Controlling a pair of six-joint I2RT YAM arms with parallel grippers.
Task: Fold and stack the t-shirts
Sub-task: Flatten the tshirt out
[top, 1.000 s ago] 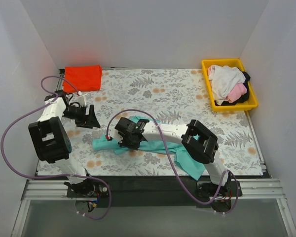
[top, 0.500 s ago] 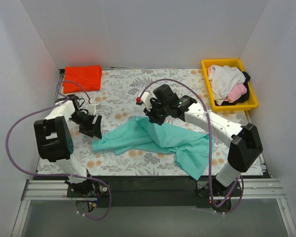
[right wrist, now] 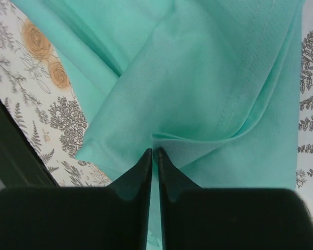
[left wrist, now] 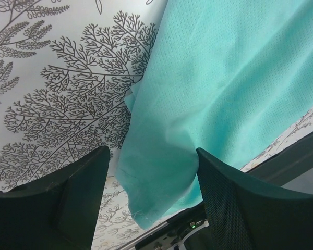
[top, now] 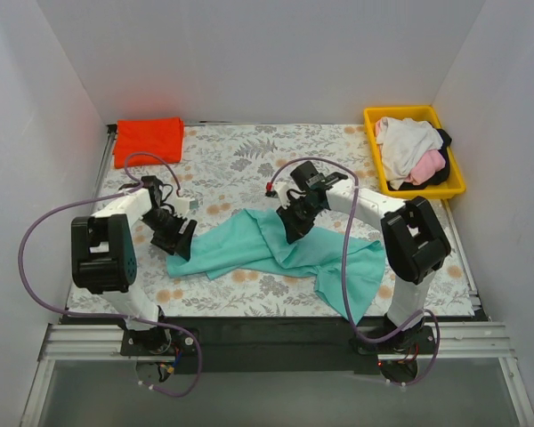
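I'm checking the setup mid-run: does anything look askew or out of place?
Only the teal t-shirt: it lies bunched and twisted mid-table, one corner reaching the near edge. The red t-shirt sits neatly folded at the far left; nothing looks spilled or damaged.

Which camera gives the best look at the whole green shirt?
The top external view: the whole teal shirt shows there, lying crumpled. The left wrist view shows only a broad stretch at the open left gripper; the right wrist view shows only a large part around the right gripper.
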